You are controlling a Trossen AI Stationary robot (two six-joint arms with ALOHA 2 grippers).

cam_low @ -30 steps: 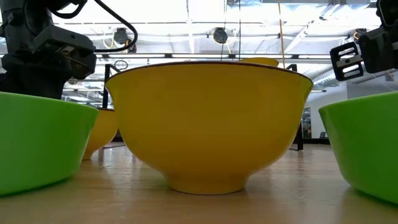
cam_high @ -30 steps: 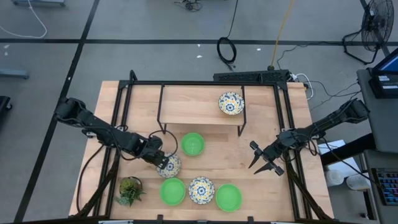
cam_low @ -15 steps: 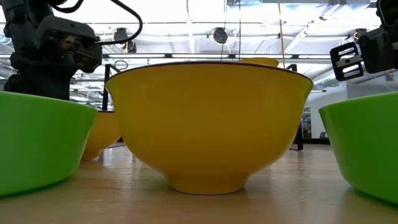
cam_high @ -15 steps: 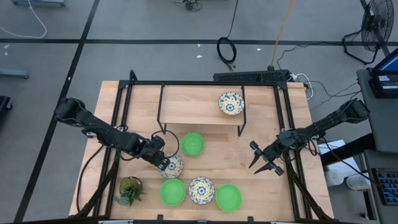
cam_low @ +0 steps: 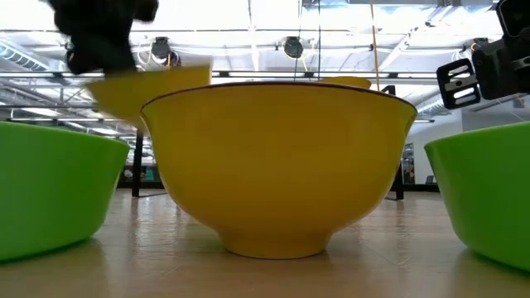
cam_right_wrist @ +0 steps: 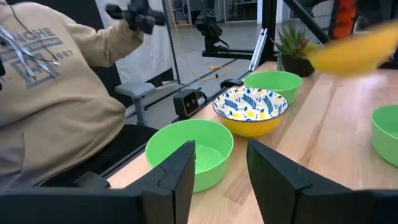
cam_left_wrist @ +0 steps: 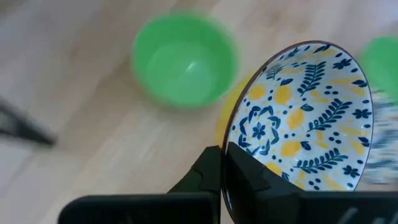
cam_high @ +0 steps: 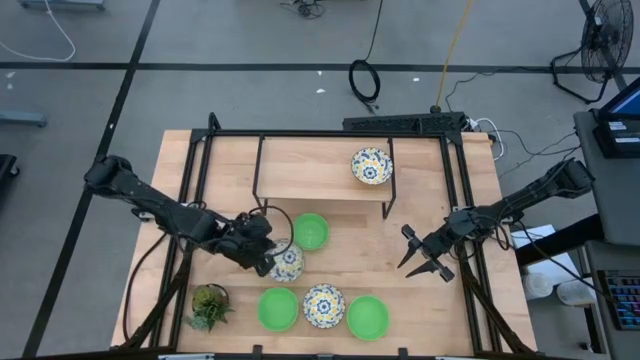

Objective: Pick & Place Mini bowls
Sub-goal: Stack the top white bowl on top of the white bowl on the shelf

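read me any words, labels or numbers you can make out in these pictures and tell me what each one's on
"NCHE": partial print on the person's tan sweatshirt, its start cut off.
"987": smaller print just below it, also partial.
The mini bowls, table and grippers show no readable text.

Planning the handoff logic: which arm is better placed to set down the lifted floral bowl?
Left. Its tool already grips the yellow floral-patterned mini bowl by the rim, lifted; the right tool hovers open, apart.
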